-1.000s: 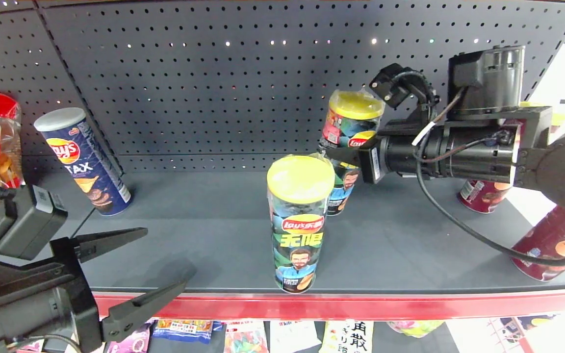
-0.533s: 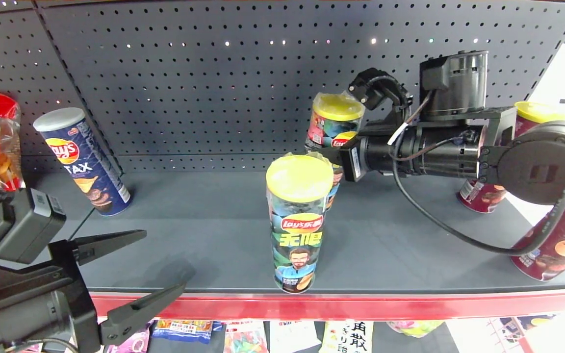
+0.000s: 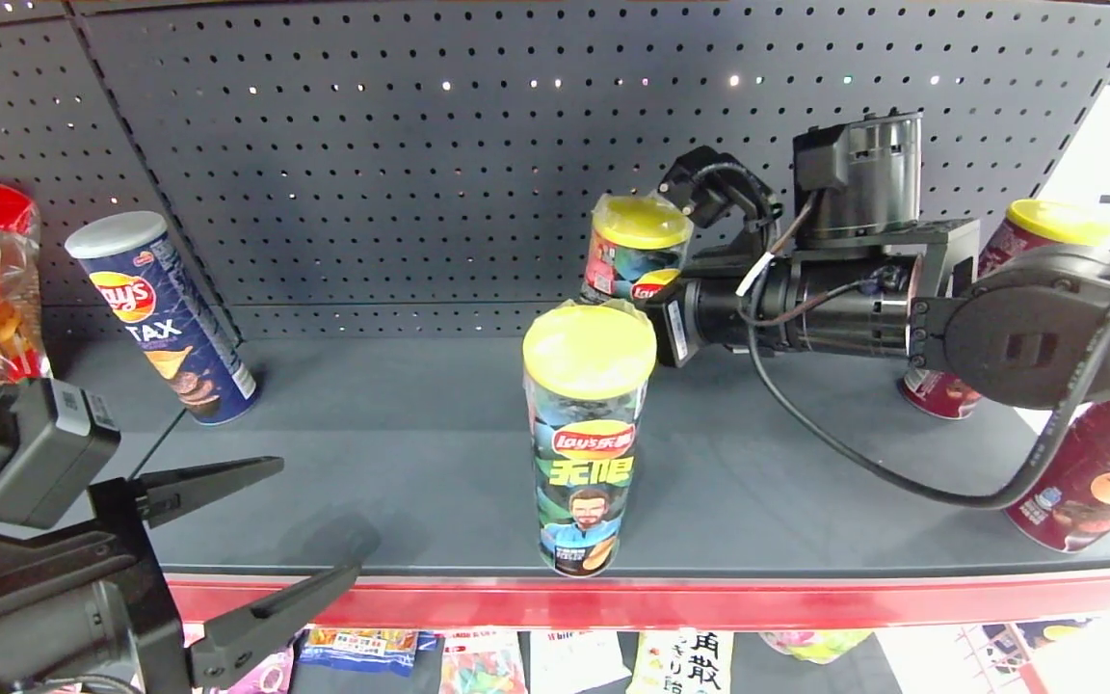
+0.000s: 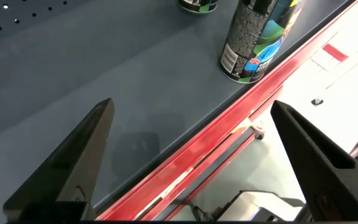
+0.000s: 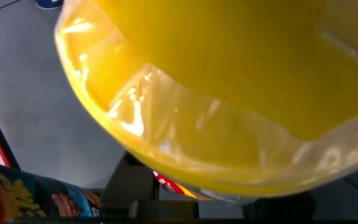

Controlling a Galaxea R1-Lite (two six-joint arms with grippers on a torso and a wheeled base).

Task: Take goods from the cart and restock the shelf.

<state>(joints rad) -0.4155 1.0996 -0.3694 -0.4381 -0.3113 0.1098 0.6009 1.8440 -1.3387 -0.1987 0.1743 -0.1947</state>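
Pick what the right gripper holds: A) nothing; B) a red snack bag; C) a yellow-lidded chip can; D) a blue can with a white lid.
C: the right gripper is clamped on the yellow-lidded chip can toward the back of the shelf.

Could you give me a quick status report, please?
Right claw shut on yellow-lidded chip can, at back of shelf. Left claw open, empty, at shelf edge. Matching can stands directly in front.
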